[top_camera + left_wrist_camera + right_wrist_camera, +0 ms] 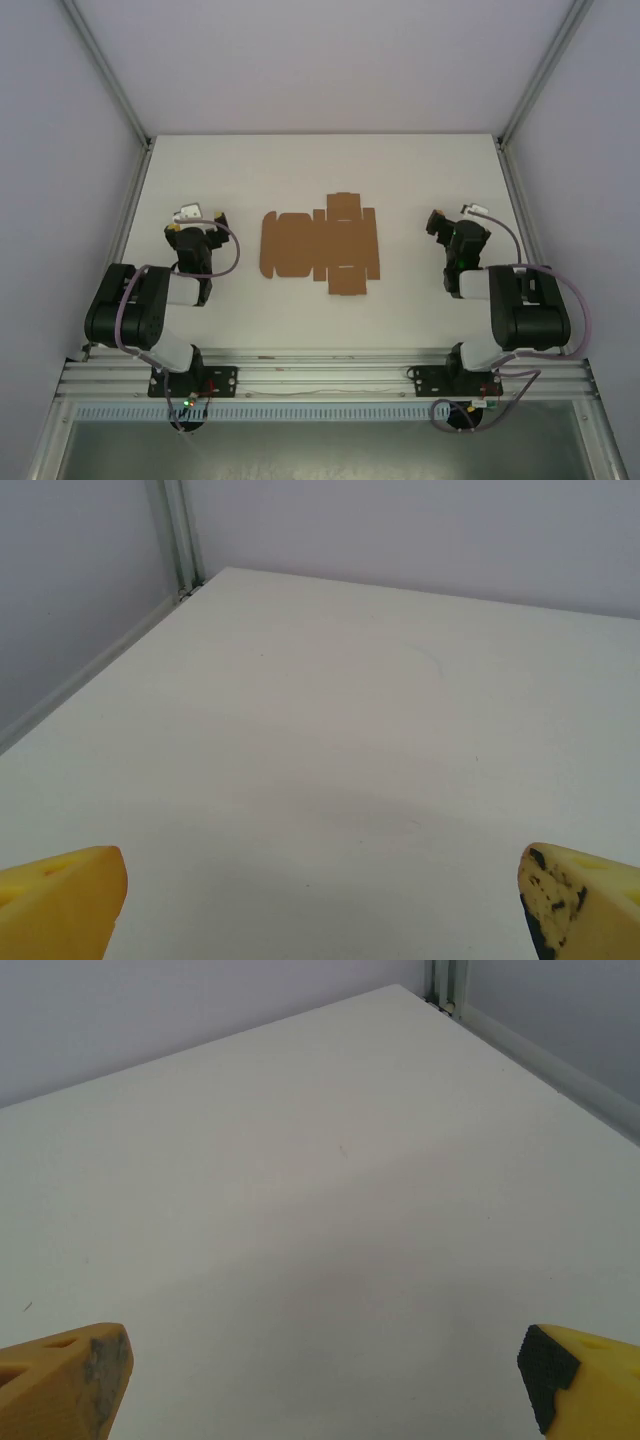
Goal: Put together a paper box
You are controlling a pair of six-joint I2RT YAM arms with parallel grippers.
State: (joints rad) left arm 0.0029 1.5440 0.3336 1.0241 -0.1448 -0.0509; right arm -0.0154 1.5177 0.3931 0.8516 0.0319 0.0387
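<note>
Brown cardboard: the paper box (320,245) lies flat and unfolded in the middle of the white table (400,170), between both arms. The left gripper (320,900) gapes wide, holding nothing. The right gripper (325,1375) is just as wide and empty, apart from the sheet.

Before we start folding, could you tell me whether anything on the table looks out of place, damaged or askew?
Nothing stands out. The paper box lies flat and unfolded on the table, square to its edges, with no visible damage. The left gripper and right gripper are open over bare surface, one on each side of the sheet.
</note>
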